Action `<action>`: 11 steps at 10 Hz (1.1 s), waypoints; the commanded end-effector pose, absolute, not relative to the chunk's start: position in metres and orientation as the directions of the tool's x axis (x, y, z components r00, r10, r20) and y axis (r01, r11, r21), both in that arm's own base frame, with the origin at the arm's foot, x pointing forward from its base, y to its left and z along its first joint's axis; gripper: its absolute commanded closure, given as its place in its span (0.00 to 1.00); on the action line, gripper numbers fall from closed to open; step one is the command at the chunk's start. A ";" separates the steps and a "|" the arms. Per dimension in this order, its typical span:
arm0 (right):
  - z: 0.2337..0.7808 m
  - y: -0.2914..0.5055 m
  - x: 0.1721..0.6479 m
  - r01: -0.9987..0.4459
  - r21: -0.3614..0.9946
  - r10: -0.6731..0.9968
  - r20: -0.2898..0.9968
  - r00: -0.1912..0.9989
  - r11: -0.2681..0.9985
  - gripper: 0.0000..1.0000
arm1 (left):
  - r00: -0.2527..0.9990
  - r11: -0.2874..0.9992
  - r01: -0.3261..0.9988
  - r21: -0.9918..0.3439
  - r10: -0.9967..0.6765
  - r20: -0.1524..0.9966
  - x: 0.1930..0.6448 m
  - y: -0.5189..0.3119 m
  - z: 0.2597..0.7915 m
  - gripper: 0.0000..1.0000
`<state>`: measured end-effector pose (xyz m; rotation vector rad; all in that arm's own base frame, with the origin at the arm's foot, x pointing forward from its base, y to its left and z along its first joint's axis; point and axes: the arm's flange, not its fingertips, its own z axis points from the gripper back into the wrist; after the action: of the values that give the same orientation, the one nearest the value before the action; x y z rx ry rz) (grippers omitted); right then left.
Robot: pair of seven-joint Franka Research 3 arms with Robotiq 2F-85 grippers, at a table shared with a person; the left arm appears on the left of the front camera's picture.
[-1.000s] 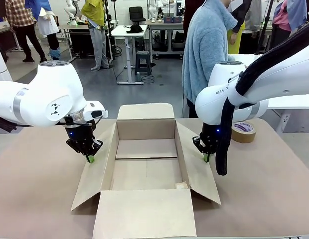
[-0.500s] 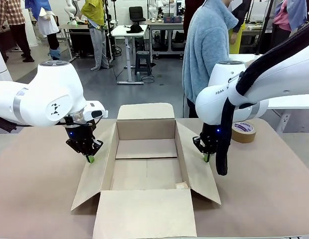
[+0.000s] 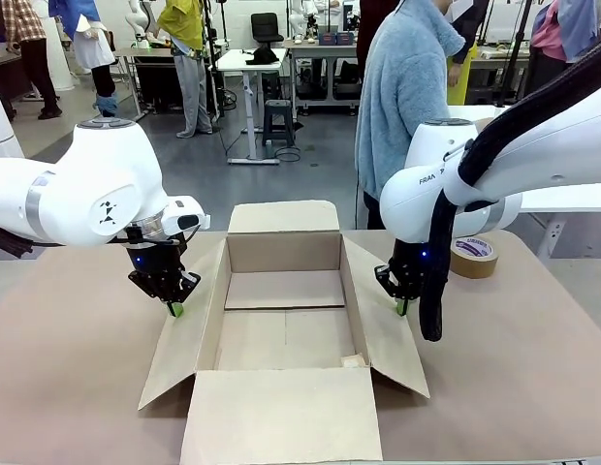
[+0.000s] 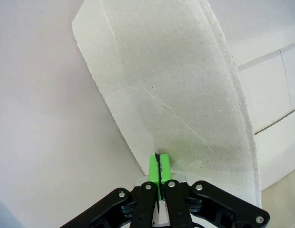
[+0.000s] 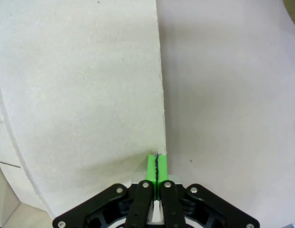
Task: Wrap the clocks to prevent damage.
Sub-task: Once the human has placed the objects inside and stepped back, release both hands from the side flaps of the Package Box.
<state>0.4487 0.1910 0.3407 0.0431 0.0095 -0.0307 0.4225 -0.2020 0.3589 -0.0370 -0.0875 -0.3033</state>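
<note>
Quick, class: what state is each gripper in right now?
Left gripper: closed, at the left flap edge.
Right gripper: closed, at the right flap edge.

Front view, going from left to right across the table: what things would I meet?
Left arm's black gripper with green pads → open brown cardboard box → right arm's black gripper with green pads → round roll of brown tape.
</note>
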 end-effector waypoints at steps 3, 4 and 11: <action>0.340 0.191 0.448 0.031 0.040 -0.030 -0.015 0.999 0.999 0.99 | 0.953 0.956 0.293 -0.017 -0.291 0.086 0.422 -0.202 0.358 1.00; 0.340 0.191 0.448 0.031 0.040 -0.030 -0.015 0.999 0.999 0.99 | 0.953 0.956 0.293 -0.017 -0.291 0.086 0.422 -0.202 0.358 1.00; 0.340 0.191 0.448 0.031 0.040 -0.030 -0.015 0.999 0.999 0.99 | 0.953 0.956 0.293 -0.017 -0.291 0.086 0.422 -0.202 0.358 1.00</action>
<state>0.4487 0.1910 0.3407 0.0431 0.0095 -0.0307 0.4225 -0.2020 0.3589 -0.0370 -0.0875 -0.3033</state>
